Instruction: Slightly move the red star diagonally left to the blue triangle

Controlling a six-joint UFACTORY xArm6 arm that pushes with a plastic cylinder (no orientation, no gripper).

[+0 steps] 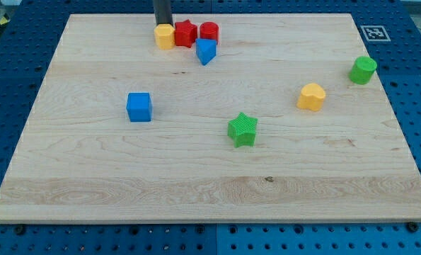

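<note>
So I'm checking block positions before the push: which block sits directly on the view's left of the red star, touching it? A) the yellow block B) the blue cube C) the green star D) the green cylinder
A: the yellow block sits against the red star on its left side in the view, with my tip just above that yellow block, near the view's top.
</note>
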